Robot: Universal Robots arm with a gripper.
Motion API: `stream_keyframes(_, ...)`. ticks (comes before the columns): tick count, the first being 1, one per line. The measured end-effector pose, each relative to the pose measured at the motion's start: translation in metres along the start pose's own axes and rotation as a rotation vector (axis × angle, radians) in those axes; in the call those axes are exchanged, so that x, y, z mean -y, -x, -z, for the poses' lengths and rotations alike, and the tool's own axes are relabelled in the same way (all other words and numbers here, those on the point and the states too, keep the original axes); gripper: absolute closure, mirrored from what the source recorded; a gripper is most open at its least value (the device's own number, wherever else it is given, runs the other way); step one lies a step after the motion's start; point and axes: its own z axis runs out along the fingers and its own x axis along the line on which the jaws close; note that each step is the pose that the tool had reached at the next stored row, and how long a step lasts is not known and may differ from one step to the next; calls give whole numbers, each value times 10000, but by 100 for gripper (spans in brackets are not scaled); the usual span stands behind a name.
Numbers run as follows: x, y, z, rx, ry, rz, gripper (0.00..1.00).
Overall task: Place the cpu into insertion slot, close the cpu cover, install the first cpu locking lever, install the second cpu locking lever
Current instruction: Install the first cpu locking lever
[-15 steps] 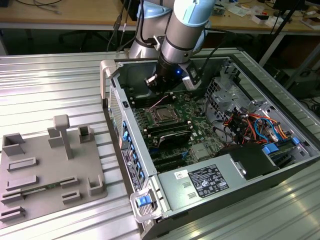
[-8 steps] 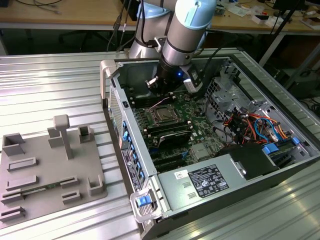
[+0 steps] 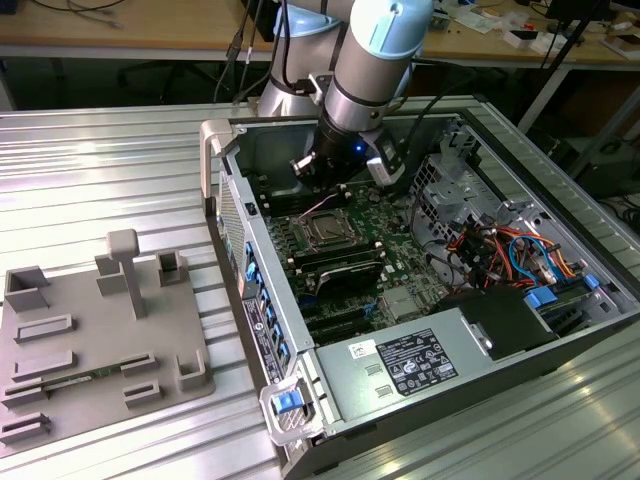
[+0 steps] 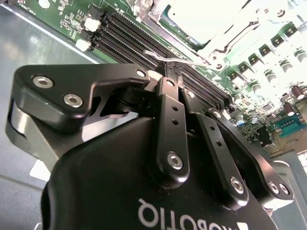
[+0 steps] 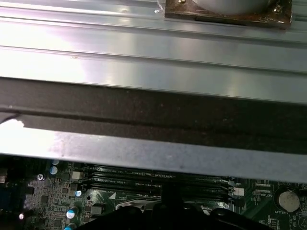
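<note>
**Item:** open PC case (image 3: 232, 190), lying on ribbed metal table (image 3: 100, 170).
**Contents:** green mobo (image 3: 400, 225); grey-labelled PSU box (image 3: 400, 365) at near end; cable bundle (image 3: 510, 250) at exterior view's right.
**Insertion slot** (image 3: 326, 232): mid-board, beside long black memory slots (image 4: 124, 33).
**Cpu** (image 4: 192, 19): sat in the slot. Pale top was glare-washed in second wrist view, seen thru the cover cut-out.
**Cpu cover** (image 4: 228, 40): silvery frame, lay flat over the slot.
**Thin wire lever** (image 4: 177, 60): ran just beyond the fingertips; contact w/ it couldn't be told.
**Gripper** (image 4: 165, 79): arm reached down into case. Gripper hovered over the board betw. slot and case's far wall. Fingers were drawn narrow, nearly together, w/ nothing seen held.
**Misc:** grey fixture tray (image 3: 100, 330) on table, exterior view's left, well apart from case.
</note>
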Motion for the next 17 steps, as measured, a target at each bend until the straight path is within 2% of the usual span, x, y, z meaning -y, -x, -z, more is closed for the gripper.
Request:
stream_keyframes(6,-9,0,0,4,61,-2,89)
stream_keyframes(16,-29,-21,40,5,72,0,89)
stream_keyframes(17,-32,-21,39,9,115,-1,89)
